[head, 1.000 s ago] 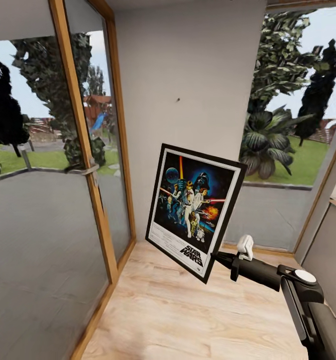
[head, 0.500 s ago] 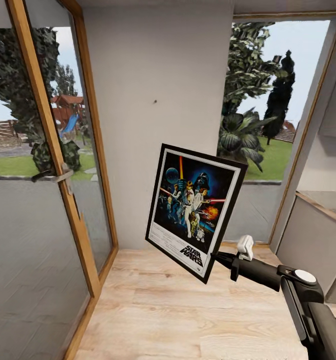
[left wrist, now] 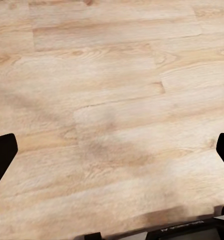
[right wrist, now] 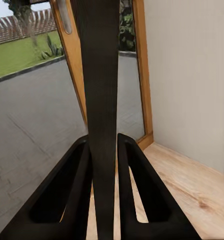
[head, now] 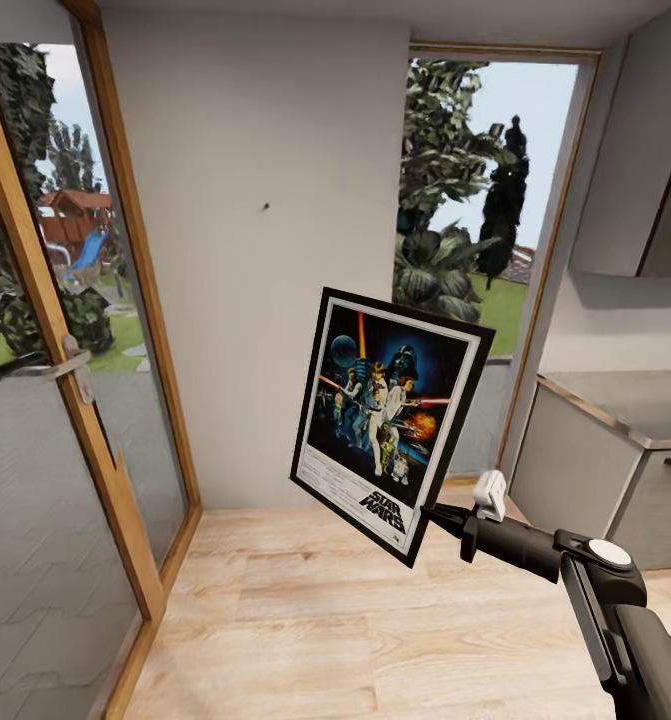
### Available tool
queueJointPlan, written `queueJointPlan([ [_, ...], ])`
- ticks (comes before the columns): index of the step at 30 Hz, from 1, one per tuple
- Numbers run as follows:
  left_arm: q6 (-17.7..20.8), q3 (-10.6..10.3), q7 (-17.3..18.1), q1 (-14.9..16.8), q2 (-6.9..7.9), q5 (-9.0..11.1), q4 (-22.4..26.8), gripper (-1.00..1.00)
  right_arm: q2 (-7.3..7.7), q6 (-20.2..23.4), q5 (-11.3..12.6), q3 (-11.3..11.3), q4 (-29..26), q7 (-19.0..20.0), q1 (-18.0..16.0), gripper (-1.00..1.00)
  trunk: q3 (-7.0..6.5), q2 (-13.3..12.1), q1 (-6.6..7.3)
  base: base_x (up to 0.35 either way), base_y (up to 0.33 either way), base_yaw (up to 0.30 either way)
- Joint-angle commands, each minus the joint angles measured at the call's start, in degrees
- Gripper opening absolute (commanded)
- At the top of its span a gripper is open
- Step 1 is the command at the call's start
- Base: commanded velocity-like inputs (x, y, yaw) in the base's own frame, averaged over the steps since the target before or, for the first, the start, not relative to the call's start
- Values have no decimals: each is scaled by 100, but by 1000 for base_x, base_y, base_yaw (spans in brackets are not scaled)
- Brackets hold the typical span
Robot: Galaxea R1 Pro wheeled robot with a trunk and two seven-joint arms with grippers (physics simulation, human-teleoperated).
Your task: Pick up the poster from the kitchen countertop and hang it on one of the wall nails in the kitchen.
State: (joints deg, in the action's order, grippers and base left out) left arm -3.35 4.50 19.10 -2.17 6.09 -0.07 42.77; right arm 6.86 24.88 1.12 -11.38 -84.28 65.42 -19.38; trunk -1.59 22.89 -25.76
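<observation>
Pale grey wall (head: 275,330) between wood-framed glass door (head: 65,400) and window (head: 475,230) (garden beyond), light plank floor (head: 305,610).

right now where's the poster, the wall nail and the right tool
poster (head: 387,418), head view, middle of the artwork
wall nail (head: 265,208), head view, the dark peg itself
right tool (right wrist: 104,165), right wrist view, between fingertips, clamping the frame edge

Setting: home kitchen corner. Evidence: wood plank floor (head: 375,620), grey plaster wall (head: 265,330), wood-framed glass door (head: 65,380) onto garden, grey counter (head: 635,400) with wall cabinet (head: 640,170) above.
</observation>
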Motion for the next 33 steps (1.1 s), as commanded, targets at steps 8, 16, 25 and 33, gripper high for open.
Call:
queueJointPlan([
  [8, -13, 17, 58, -3, -2, 14, 1, 100, -1, 67, 10, 1, -2, 24, -3, -100, -2, 3, -2, 0, 0, -21],
  [16, -4, 23, 57, -3, 1, 18, -97, 100, 7, 69, -15, 137, -4, 24, -4, -100, -2, 3, -2, 0, 0, -2],
  [25, 17, 1084, 815, -3, 7, -9, -304, 100, 0, 1030, -30, 995, -29, -3, -984, -100, -2, 3, -2, 23, 0, 0],
  [33, 19, 1096, 830, -3, 7, -10, -304, 100, -4, 1406, -19, 1144, -27, -11, -1278, -100, -2, 3, -2, 257, 0, 0],
])
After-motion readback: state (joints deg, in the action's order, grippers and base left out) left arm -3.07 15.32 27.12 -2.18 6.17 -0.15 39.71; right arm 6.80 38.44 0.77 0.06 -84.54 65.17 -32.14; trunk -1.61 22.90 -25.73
